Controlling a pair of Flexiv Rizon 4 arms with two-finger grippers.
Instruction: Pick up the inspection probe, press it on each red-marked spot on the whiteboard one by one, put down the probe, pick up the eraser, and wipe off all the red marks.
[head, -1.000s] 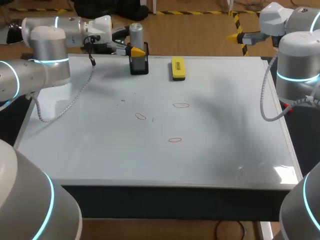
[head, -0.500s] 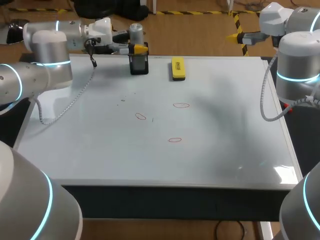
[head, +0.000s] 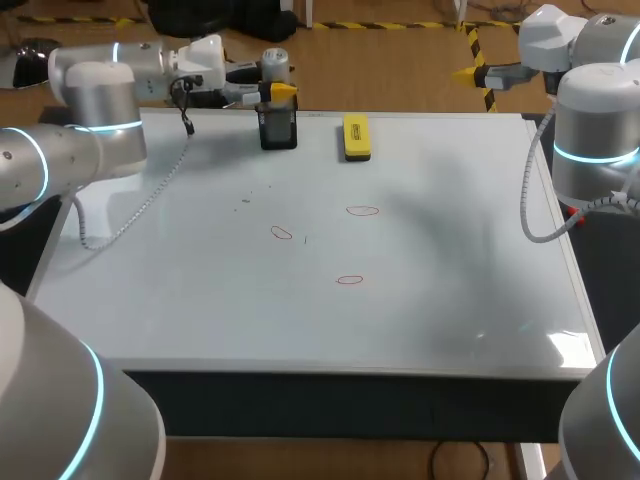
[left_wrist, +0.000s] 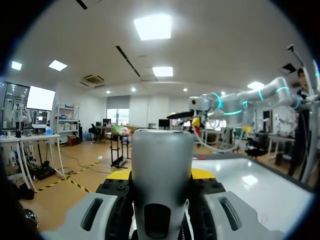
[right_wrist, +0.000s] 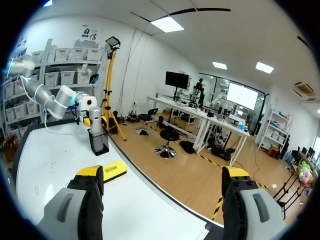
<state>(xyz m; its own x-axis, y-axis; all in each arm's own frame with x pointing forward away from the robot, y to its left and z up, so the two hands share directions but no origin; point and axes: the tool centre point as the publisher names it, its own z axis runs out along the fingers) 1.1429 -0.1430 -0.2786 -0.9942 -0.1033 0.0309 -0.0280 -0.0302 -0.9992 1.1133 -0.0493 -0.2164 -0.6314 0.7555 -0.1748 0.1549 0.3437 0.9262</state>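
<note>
The grey cylindrical inspection probe (head: 274, 62) stands upright in a black holder (head: 278, 130) at the whiteboard's (head: 450, 300) far edge. My left gripper (head: 272, 92) reaches in sideways and grips the probe just above the holder. In the left wrist view the probe (left_wrist: 162, 170) fills the gap, with both fingers pressed against it. The yellow eraser (head: 356, 136) lies to the right of the holder. Three red marks (head: 363, 211) (head: 281, 233) (head: 349, 280) sit mid-board. My right gripper (head: 470, 73) hangs open beyond the far right corner, its fingers (right_wrist: 162, 182) wide apart and holding nothing.
A grey cable (head: 150, 195) from my left arm droops over the board's left part. The holder (right_wrist: 100, 144) and eraser (right_wrist: 111, 171) show far ahead of my right gripper. The right arm's cable (head: 530, 215) hangs along the board's right edge.
My left gripper moved in around the probe above the holder and closed its fingers onto it. The right arm has not moved.
</note>
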